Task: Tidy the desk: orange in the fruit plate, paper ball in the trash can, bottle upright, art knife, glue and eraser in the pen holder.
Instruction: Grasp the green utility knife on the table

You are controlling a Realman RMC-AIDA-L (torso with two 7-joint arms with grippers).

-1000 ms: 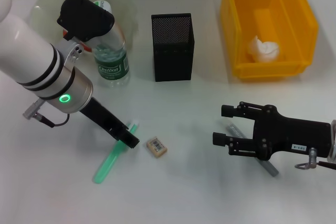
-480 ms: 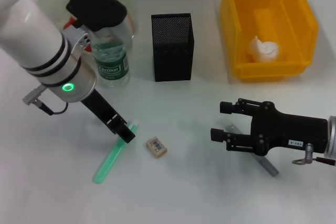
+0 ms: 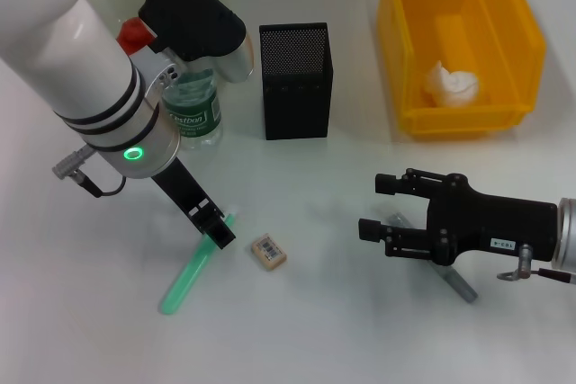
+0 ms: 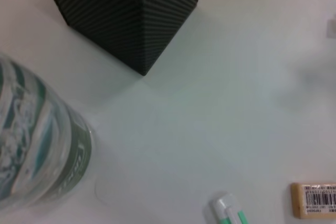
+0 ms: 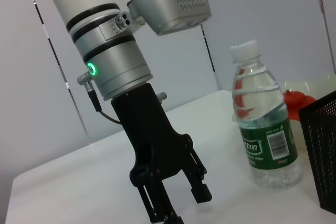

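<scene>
The jaws of the left gripper [image 3: 219,233] are spread directly over the white-tipped end of the glue [image 3: 192,269], which lies flat on the table [image 3: 324,330] beside the eraser [image 3: 269,252]. The glue step is judged under way; next, closing, lifting and carrying to the pen holder [image 3: 296,80] would be required. The right gripper [image 3: 382,208], jaws spread, is held low over a grey stick [image 3: 461,286].

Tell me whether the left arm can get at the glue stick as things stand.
Probably yes. The left gripper is already down at the white-tipped end of the glue, which lies flat on bare table. The eraser lies apart to one side and the bottle stands behind, so nothing blocks it.
</scene>
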